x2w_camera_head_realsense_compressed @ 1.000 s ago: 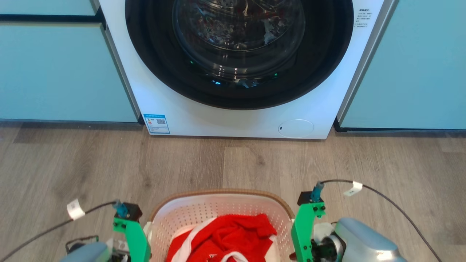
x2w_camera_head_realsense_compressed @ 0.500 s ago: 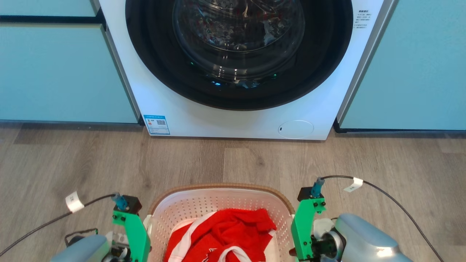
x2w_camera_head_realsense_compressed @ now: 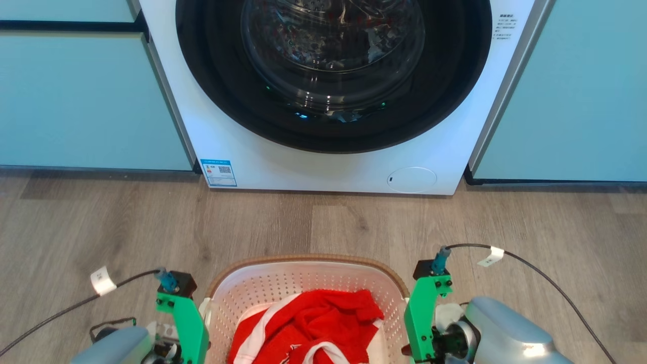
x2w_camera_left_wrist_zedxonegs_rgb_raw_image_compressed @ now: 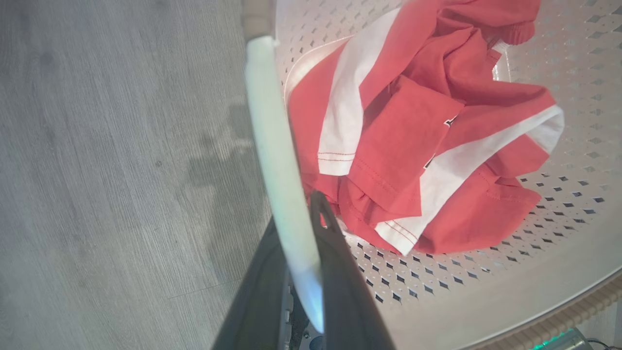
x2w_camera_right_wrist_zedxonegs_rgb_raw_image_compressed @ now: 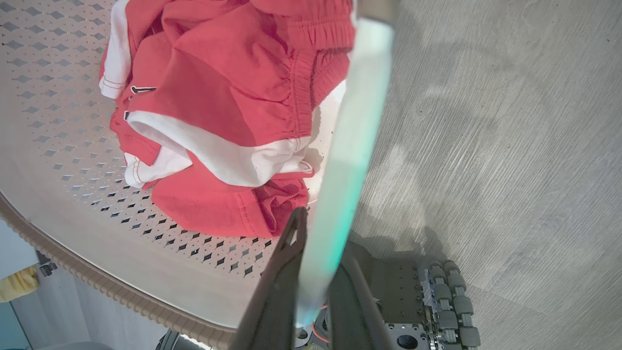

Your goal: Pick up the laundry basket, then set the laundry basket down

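Note:
The laundry basket (x2w_camera_head_realsense_compressed: 303,259), white and perforated with a brown woven rim, is at the bottom centre of the head view, between my two arms. A red and white garment (x2w_camera_head_realsense_compressed: 323,323) lies crumpled inside it. In the left wrist view my left gripper (x2w_camera_left_wrist_zedxonegs_rgb_raw_image_compressed: 301,228) is shut on the basket's white side handle (x2w_camera_left_wrist_zedxonegs_rgb_raw_image_compressed: 272,136), one dark finger on each side. My right gripper (x2w_camera_right_wrist_zedxonegs_rgb_raw_image_compressed: 316,228) is shut the same way on the other handle (x2w_camera_right_wrist_zedxonegs_rgb_raw_image_compressed: 357,126). The basket's underside is hidden.
A white front-loading washing machine (x2w_camera_head_realsense_compressed: 333,172) with a dark round door stands straight ahead, with pale blue cabinets (x2w_camera_head_realsense_compressed: 86,101) on both sides. Grey wood floor (x2w_camera_head_realsense_compressed: 323,222) lies between it and the basket. Black cables (x2w_camera_head_realsense_compressed: 546,288) loop out from both wrists.
Over the first half second the basket and both wrists moved a little up the head view together. Since then nothing has visibly moved.

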You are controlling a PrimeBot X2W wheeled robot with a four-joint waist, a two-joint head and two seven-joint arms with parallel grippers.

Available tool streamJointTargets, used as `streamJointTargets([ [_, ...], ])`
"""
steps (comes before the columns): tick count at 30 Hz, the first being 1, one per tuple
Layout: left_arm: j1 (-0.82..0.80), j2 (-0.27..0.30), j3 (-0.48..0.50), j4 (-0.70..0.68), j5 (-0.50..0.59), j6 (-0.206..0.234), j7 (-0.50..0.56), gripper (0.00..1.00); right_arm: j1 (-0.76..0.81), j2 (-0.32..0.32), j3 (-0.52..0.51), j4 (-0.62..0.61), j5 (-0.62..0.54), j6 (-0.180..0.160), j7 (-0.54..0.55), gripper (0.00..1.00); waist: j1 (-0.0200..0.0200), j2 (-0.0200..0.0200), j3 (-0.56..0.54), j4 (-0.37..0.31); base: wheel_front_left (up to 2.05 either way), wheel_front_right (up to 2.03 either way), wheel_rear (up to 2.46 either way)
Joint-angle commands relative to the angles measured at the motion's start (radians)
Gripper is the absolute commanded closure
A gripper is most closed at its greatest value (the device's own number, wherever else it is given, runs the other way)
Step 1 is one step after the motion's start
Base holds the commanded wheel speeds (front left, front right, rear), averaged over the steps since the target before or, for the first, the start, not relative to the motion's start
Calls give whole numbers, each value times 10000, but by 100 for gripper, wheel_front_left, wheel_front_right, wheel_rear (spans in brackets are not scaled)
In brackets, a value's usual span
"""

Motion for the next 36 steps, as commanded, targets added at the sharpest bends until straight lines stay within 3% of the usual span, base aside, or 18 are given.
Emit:
streamJointTargets([
  [1,-803,-75,316,-337,-52,-79,-173,100,-550,419,140,-417,24,73,-4,100,0,-1,3,-11,0,0,0],
  [17,-952,-154,316,-301,-9,-79,-424,100,-797,419,83,-334,-274,73,-337,100,0,-1,798,-117,0,0,0],
  [36,-2659,-716,316,498,457,-79,-1791,100,-2307,419,-373,27,-1150,73,-1850,100,0,-1,4280,-250,0,0,0],
])
